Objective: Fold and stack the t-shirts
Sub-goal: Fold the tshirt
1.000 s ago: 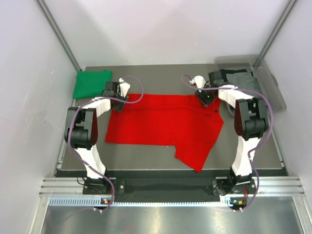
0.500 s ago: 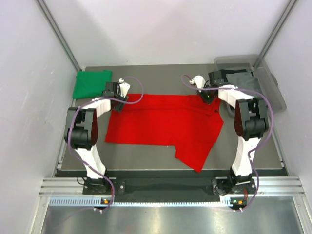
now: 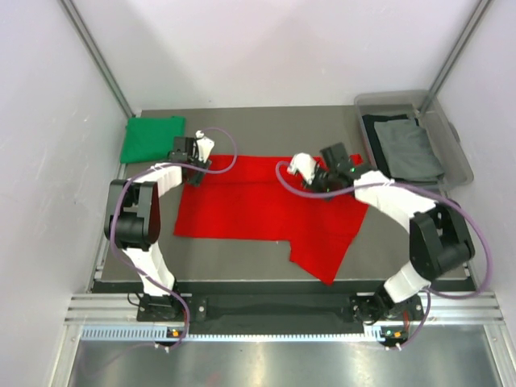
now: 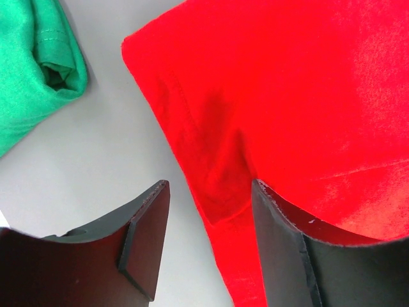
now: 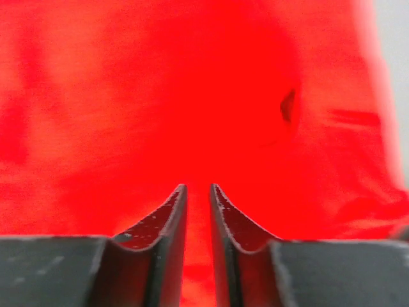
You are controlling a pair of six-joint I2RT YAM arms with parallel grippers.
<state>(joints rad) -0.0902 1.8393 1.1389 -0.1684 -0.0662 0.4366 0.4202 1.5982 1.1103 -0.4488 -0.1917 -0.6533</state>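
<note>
The bright red t-shirt (image 3: 258,205) lies spread flat on the grey table, one sleeve flap hanging toward the front. My left gripper (image 3: 196,171) is open at its back left corner. In the left wrist view (image 4: 209,187) the jaws straddle the shirt's hemmed edge (image 4: 307,83). My right gripper (image 3: 316,184) is low over the shirt's upper middle. In the right wrist view (image 5: 197,188) the jaws are drawn almost together, red cloth (image 5: 192,83) showing through the slit. I cannot tell whether cloth is pinched. The green t-shirt (image 3: 150,137) lies folded at the back left, also in the left wrist view (image 4: 32,70).
A clear plastic bin (image 3: 453,157) stands at the back right with a grey t-shirt (image 3: 407,145) and a dark one (image 3: 377,122) inside. White walls close in the table on three sides. Bare table shows behind the red shirt.
My right gripper has swung from the shirt's back right corner leftward and forward over the shirt's middle, uncovering the bin. The left gripper has stayed at the back left corner.
</note>
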